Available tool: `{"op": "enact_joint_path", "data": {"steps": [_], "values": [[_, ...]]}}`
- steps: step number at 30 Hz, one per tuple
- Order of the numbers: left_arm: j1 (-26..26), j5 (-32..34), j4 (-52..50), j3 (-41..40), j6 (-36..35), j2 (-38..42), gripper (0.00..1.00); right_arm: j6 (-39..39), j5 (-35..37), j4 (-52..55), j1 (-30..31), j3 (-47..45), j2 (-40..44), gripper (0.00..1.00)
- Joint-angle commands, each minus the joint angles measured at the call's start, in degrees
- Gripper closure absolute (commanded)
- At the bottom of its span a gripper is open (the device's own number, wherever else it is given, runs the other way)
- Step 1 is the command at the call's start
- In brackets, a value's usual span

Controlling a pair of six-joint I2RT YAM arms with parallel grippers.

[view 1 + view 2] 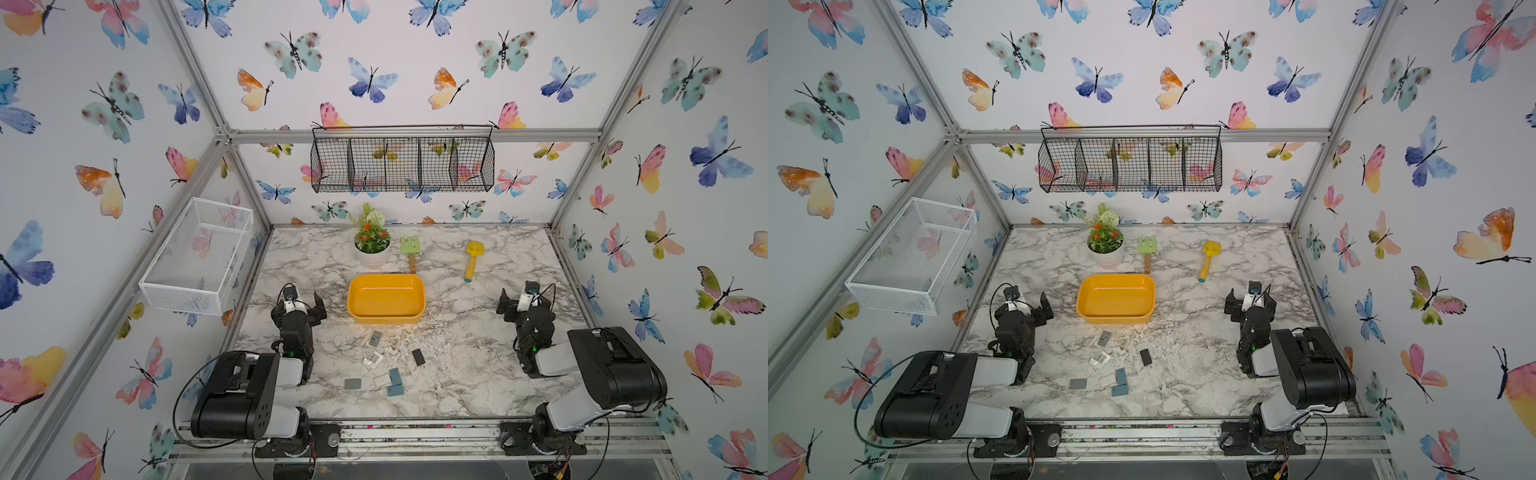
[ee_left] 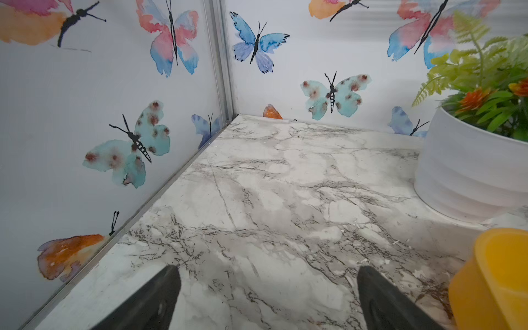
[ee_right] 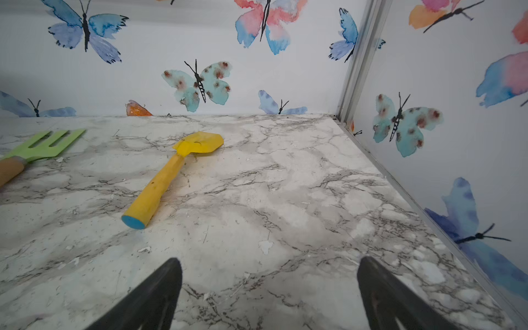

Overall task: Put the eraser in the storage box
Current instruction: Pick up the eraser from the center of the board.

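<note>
Step in hand, as judged: nothing picked yet, so a first reach for an eraser.

Layout, left to right. The erasers lie flat on the counter (image 1: 478, 266), near side of the box (image 1: 386, 303), between the two arms:
- grey eraser (image 1: 352, 383), alone
- pale wrapped piece (image 1: 372, 360)
- second wrapped piece (image 1: 375, 338), closest to the box
- blue pieces (image 1: 395, 381), two touching in an L
- black eraser (image 1: 418, 357), alone

The box sits mid-counter with nothing visible inside.

Doing it well (judgement):
- Take a lone piece. Grey suits the left arm (image 1: 291, 332) and black suits the right arm (image 1: 534, 328).
- Avoid the blue pair, since lifting one may drag the other.
- The pieces are thin, so come down steeply, straddle the short width and close with the tips low to the counter.
- White crumbs litter that patch and could spoil the grip.
- The box wall is low. A modest lift should clear it, with the release over the middle.

Left jaws: spread wide, holding nothing. In the left wrist view the tips stand over bare counter, aimed at the far-left corner, with the plant pot (image 2: 463, 171) ahead to the right.

Right jaws: spread wide, holding nothing. They are over bare counter, with the yellow spade (image 3: 171, 177) ahead.

Neither pair of tips touches the counter.
</note>
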State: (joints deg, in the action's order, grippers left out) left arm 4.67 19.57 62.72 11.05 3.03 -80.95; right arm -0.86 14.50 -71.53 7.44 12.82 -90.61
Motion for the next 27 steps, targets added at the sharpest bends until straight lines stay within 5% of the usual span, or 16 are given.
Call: {"op": "enact_joint_path", "data": {"steps": [1,27], "values": [[0.2,-0.2,0.1,0.2,0.1,0.3,0.02,-0.5,-0.4,1.0,-0.2,1.2,-0.2,0.02],[-0.3,-0.7,0.5,0.5,0.2,1.1,0.02,0.1,0.0,-0.9,-0.2,0.1,0.2,0.02]]}}
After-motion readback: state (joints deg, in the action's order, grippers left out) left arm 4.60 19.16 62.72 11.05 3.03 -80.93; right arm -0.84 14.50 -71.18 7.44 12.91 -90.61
